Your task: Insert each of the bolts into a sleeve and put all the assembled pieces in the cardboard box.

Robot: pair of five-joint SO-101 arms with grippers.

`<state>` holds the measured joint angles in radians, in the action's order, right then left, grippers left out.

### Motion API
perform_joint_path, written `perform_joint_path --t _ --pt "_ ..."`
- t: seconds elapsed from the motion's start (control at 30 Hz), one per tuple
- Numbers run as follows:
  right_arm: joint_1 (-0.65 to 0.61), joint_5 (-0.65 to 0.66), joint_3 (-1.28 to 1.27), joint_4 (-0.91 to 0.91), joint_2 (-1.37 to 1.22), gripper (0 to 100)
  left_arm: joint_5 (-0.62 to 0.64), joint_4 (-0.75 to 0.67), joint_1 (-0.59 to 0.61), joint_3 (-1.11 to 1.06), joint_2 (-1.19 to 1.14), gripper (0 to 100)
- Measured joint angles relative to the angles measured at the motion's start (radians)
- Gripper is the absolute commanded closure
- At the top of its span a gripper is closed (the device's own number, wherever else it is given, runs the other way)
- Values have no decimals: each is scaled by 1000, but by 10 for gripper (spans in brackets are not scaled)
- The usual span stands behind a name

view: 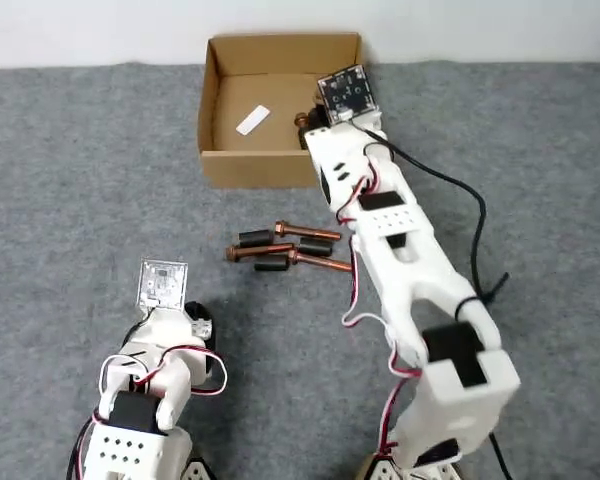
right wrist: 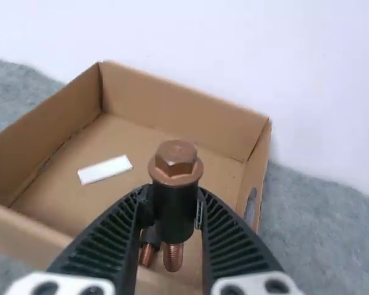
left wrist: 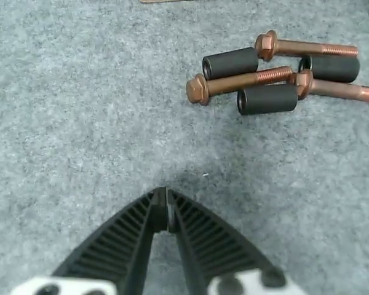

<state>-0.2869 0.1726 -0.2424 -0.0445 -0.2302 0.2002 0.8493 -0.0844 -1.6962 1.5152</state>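
grey carpet (view: 80, 180), loose bolts (view: 308, 232) and sleeves (view: 256, 238) mid-frame; right claw (right wrist: 171, 200) grips a sleeved bolt (right wrist: 175, 166) above the box (right wrist: 172, 110) (left claw (left wrist: 165, 206) together).

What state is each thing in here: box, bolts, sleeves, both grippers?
Box: open, a white slip on its floor.
Held bolt: seated in a sleeve, over the box.
Right gripper: shut on the held bolt.
Left gripper: shut, empty, above the table.
Loose bolts: three, lying flat, unsleeved.
Loose sleeves: three, lying flat, empty.
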Motion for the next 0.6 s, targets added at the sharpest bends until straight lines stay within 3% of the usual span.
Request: perform_joint_path --t 0.37,0.6 --pt "0 6 187 137 -206 980 26 0 0 0 0 994" --pt "-2 41 249 269 -247 877 28 0 0 0 0 994"
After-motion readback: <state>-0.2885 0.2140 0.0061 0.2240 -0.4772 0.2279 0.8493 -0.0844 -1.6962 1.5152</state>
